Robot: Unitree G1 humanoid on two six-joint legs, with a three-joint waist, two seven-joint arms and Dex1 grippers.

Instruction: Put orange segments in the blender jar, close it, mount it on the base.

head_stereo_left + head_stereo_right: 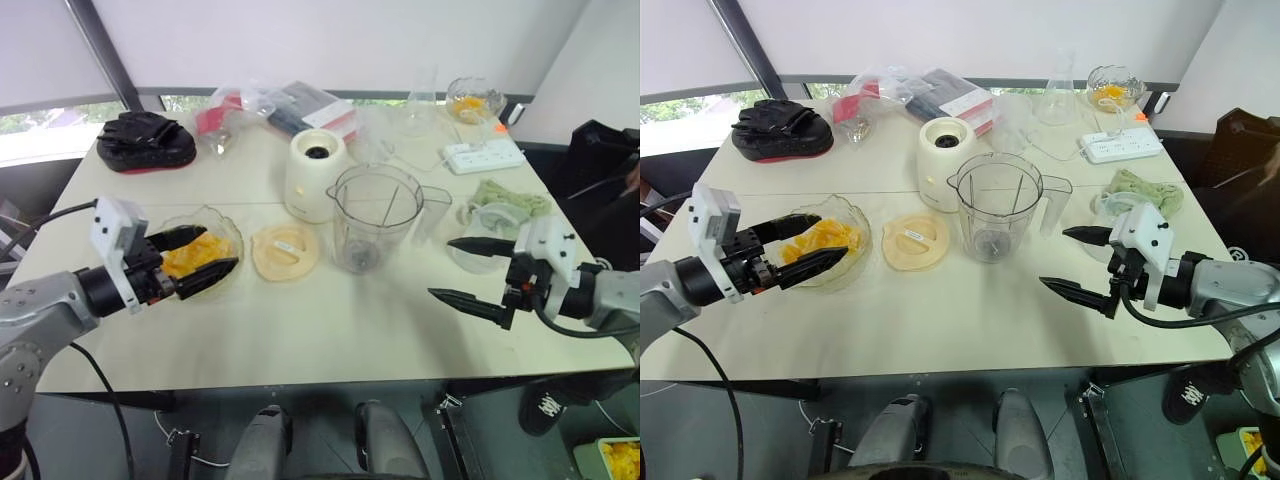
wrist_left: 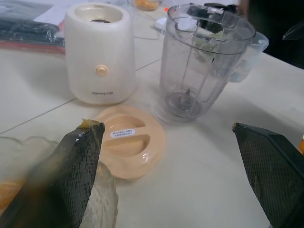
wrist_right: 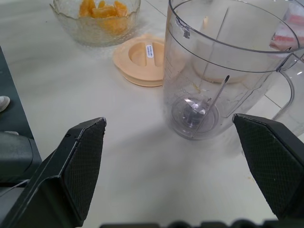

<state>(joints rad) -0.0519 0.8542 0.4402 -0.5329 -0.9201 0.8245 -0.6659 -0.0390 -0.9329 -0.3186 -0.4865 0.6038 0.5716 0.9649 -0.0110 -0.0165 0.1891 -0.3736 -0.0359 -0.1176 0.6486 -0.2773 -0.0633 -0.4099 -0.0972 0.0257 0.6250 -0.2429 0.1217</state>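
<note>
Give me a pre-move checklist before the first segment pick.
1. Left hand open: ok, fingers spread over the bowl.
2. Right hand open and holding nothing: ok.
3. Segments in the bowl: ok.
4. Jar upright, mouth uncovered: ok; no fruit inside yet.
5. Lid off, flat on the table between bowl and jar: ok.
6. Base socket free: ok, standing behind the jar.
</note>
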